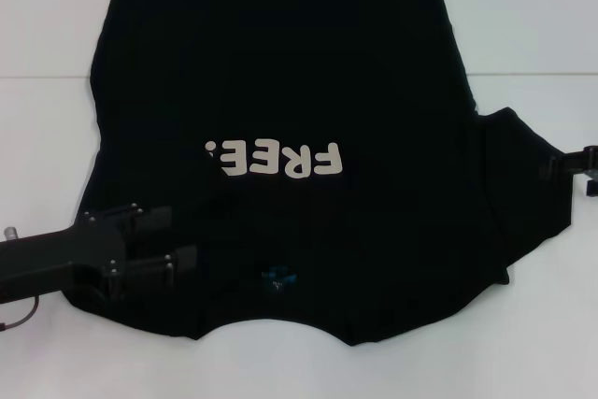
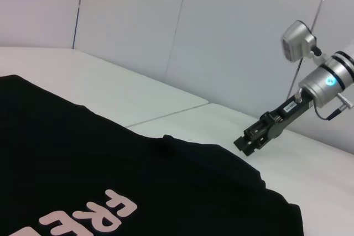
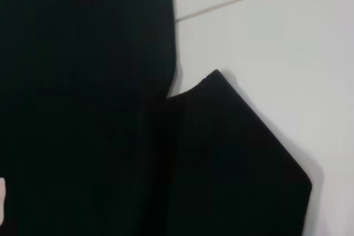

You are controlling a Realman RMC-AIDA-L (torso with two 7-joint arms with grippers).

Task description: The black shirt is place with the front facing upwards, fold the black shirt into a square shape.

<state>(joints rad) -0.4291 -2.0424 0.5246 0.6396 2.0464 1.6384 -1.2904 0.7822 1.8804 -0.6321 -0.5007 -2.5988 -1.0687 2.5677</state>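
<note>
We are looking down at the black shirt point(image 1: 280, 72) lying spread across the white desk point(image 1: 47, 25), front side up, w/ the off-white "FREE!" print point(image 1: 276, 159) reading upside down near the middle of the head view. The small blue neck label point(image 1: 278, 277) is sitting at approx 6 o'clock from the print, close to the near edge, so the collar is toward us and the hem is running off at 12 o'clock.

The left hand point(image 1: 182, 240) is reaching in from 8 o'clock and lying over the shirt's near left corner, approx where the left sleeve would be. Its two fingers point(image 1: 149, 221) are standing apart, pointing toward the shirt's centre. We cannot tell whether any cloth is between them, black on black.

The right hand point(image 2: 247, 143) is sitting at 3 o'clock, at the outer edge of the right sleeve point(image 1: 523, 184), which is lying flat and spread out on the desk. In the left wrist view its fingers are standing apart, just above the desk beside the sleeve edge, nothing visibly gripped. The right wrist view is showing only the sleeve point(image 3: 238, 158) and the shirt's side seam against the desk.
</note>
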